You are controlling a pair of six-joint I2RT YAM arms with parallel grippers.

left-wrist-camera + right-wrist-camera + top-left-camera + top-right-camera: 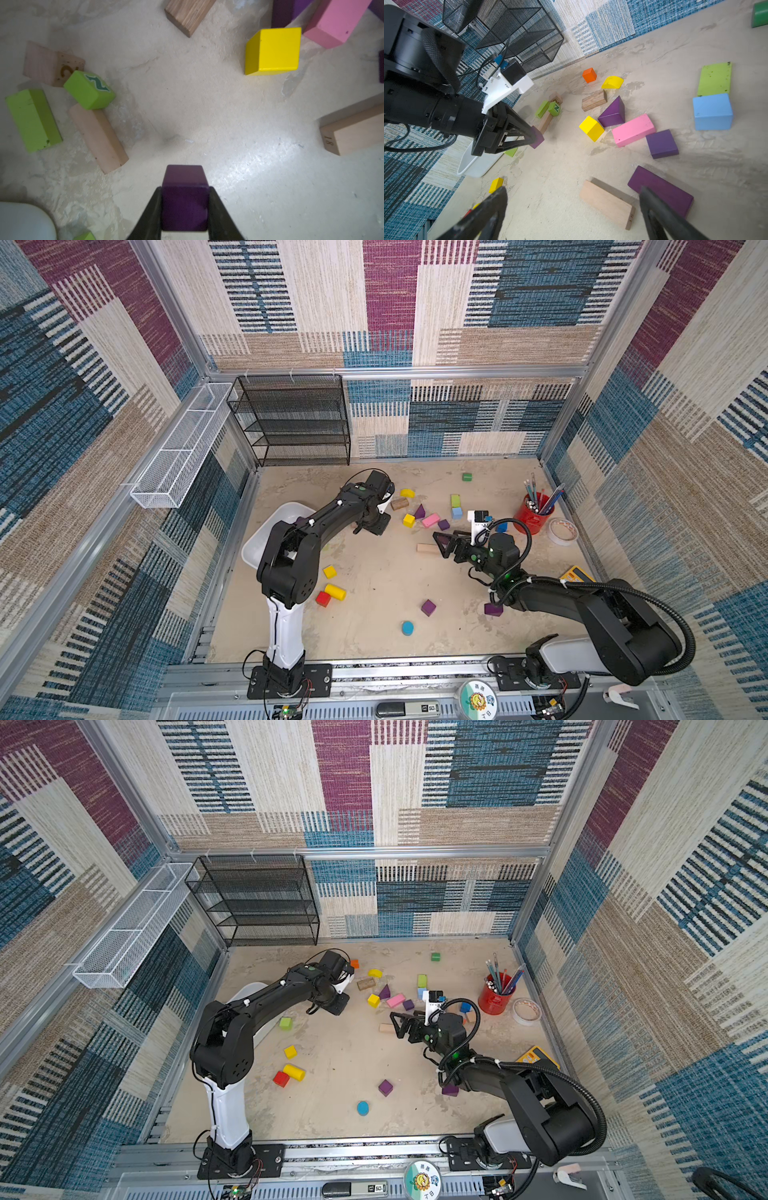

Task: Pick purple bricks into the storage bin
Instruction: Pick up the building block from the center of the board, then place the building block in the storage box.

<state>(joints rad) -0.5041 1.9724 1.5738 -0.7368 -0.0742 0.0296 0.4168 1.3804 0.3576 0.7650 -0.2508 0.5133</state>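
lining the scuffed beige tabletop (382,572), patchwork carpet walls (324,290)

The left arm (328,516) is extended forward and the left tool (533,135) is angled downward, clamped on a purple brick (184,204). The right arm (557,599) is folded inward, the right tool (573,191) spread wide.

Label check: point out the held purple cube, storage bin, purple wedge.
held purple cube (185,207): left wrist view, near face.
storage bin (479,166): right wrist view, outer wall.
purple wedge (611,114): right wrist view, body centre.
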